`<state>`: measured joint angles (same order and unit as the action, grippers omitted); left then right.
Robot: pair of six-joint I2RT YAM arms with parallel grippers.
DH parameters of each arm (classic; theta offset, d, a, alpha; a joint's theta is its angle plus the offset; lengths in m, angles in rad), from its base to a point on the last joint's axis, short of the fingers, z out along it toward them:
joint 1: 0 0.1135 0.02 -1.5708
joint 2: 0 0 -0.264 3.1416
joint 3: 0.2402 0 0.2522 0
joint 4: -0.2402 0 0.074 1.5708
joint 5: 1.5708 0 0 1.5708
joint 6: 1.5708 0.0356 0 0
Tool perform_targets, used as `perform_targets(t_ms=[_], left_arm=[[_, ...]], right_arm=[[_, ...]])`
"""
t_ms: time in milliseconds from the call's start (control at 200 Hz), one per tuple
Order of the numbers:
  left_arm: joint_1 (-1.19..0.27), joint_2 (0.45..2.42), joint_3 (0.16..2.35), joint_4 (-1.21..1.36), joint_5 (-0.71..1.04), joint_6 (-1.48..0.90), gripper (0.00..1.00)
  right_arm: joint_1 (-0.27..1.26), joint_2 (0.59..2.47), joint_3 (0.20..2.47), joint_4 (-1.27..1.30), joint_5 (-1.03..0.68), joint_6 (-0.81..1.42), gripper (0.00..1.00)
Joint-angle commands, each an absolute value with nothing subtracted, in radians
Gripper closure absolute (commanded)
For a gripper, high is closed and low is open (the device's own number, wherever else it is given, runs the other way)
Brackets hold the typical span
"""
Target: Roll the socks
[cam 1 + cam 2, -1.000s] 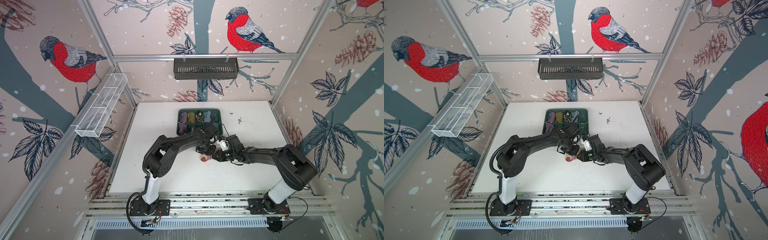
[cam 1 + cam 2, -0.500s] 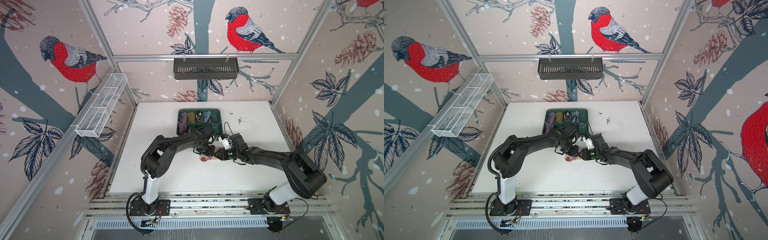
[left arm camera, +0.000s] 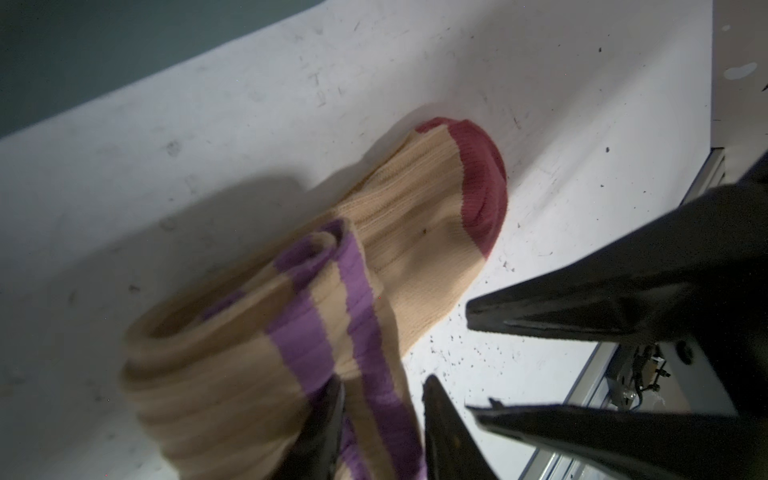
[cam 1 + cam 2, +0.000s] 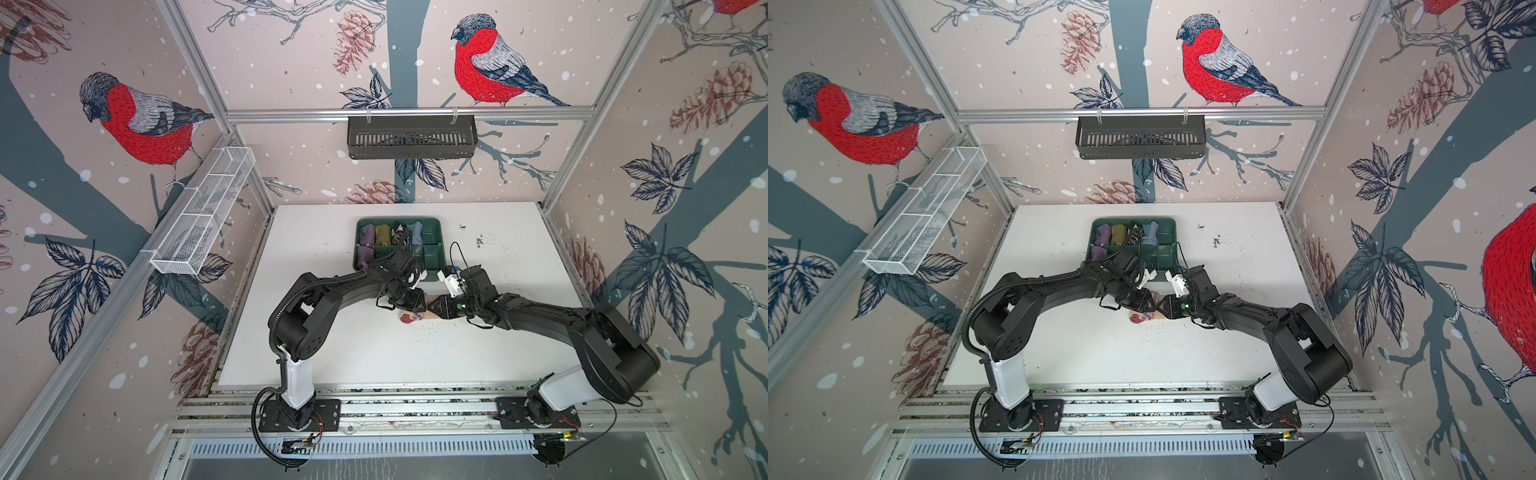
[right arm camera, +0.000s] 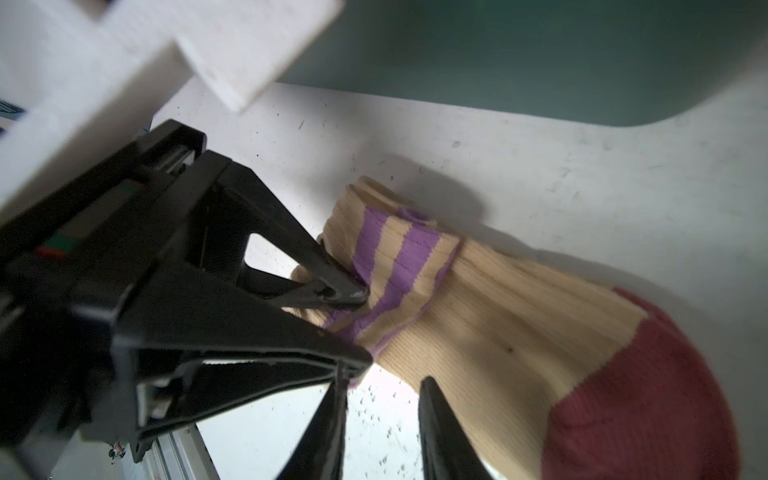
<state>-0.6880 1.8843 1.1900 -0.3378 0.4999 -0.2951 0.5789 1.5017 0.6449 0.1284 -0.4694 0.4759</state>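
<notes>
A tan ribbed sock (image 3: 415,216) with a dark red toe and purple stripes lies partly rolled mid-table, small in both top views (image 4: 409,318) (image 4: 1139,318). My left gripper (image 3: 382,415) is closing on its striped cuff. The right wrist view shows the left gripper's fingers still apart at the stripes (image 5: 399,257). My right gripper (image 5: 382,407) stands open tip to tip with the left one, over bare table at the sock's edge. One of its fingers (image 5: 436,419) overlaps the tan fabric. In both top views the two grippers meet above the sock (image 4: 427,308) (image 4: 1158,308).
A green divided tray (image 4: 432,253) (image 4: 1168,249) with several rolled bundles sits just behind the grippers. A black basket (image 4: 411,137) hangs on the back wall and a white wire basket (image 4: 203,216) on the left wall. Dark specks (image 4: 432,328) dot the table near the sock.
The right arm's elbow has swung out to the right, while its gripper stayed by the sock. The left gripper has stayed at the sock's cuff.
</notes>
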Motion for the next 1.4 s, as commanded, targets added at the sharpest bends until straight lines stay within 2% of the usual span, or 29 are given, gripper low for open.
perform_targets(t_ms=[0, 160, 425, 750, 936, 1011, 1091, 1396], left_arm=[[-0.677, 1.865, 1.169, -0.256, 0.569, -0.318, 0.68], [-0.669, 1.854, 1.153, -0.223, 0.584, -0.328, 0.74], [-0.660, 1.845, 1.138, -0.194, 0.619, -0.337, 1.00], [-0.642, 1.843, 1.112, -0.166, 0.607, -0.354, 1.00], [-0.621, 1.772, 1.099, -0.146, 0.574, -0.371, 1.00], [-0.613, 1.731, 1.095, -0.157, 0.549, -0.371, 0.86], [-0.599, 1.686, 1.084, -0.168, 0.532, -0.369, 0.80], [-0.503, 1.568, 0.954, -0.138, 0.502, -0.397, 0.80]], right_arm=[[0.578, 1.496, 0.657, 0.129, -0.471, 0.489, 0.68], [0.580, 1.499, 0.670, 0.126, -0.468, 0.489, 0.71], [0.588, 1.521, 0.699, 0.126, -0.464, 0.493, 0.76], [0.610, 1.495, 0.706, 0.118, -0.465, 0.495, 0.81], [0.619, 1.479, 0.699, 0.118, -0.459, 0.501, 0.81], [0.629, 1.483, 0.708, 0.112, -0.460, 0.497, 0.81], [0.650, 1.494, 0.729, 0.103, -0.456, 0.491, 0.81], [0.715, 1.562, 0.838, 0.075, -0.421, 0.462, 0.80]])
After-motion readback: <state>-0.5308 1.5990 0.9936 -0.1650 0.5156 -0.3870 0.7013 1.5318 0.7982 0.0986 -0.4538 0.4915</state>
